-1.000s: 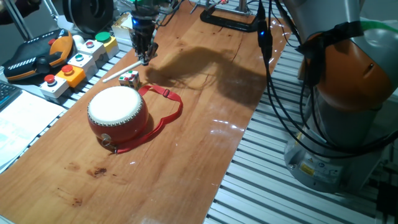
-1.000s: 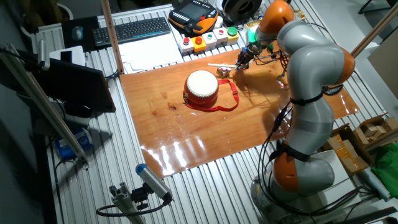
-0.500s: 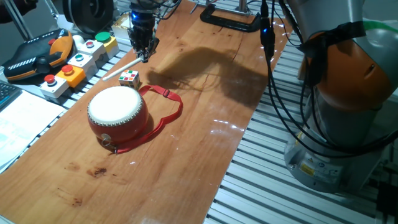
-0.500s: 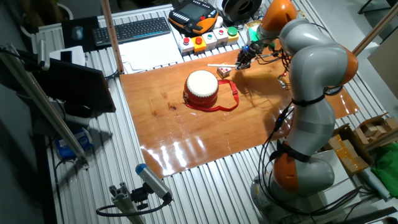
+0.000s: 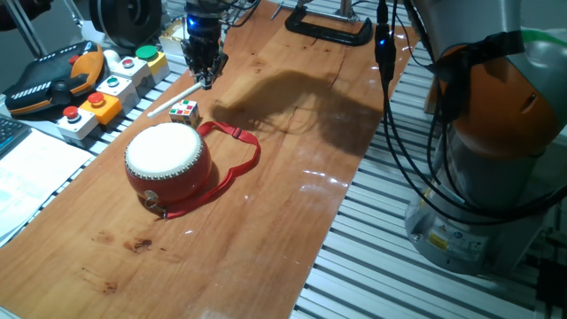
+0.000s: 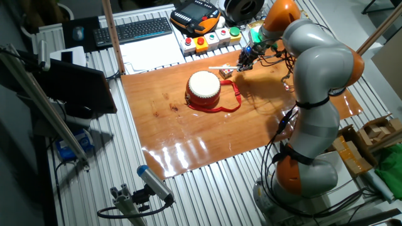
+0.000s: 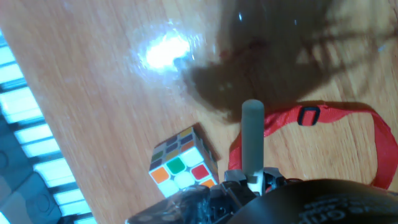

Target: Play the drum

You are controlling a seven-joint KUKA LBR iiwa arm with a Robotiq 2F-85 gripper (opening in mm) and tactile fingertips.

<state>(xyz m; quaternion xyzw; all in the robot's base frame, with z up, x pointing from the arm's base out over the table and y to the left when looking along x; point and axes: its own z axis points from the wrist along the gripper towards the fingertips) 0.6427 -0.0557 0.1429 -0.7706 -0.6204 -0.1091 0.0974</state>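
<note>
- Your hand (image 5: 205,78) hangs over the far end of the wooden surface (image 5: 266,221), pinching a pale drumstick (image 7: 252,140) that runs out from between its fingers.
- The drum (image 5: 167,159) sits on the surface well short of the hand, skin up, with nothing touching its head.
- Its red strap (image 5: 237,152) loops out flat on the wood beside it.
- You'll see a small puzzle cube (image 5: 184,112) between hand and drum, just beside the drum's far rim.
- A box of coloured push buttons (image 5: 113,86) and an orange-and-black pendant (image 5: 53,80) lie off the surface's edge, beside the hand.
- A black clamp (image 5: 328,27) grips the far edge.
</note>
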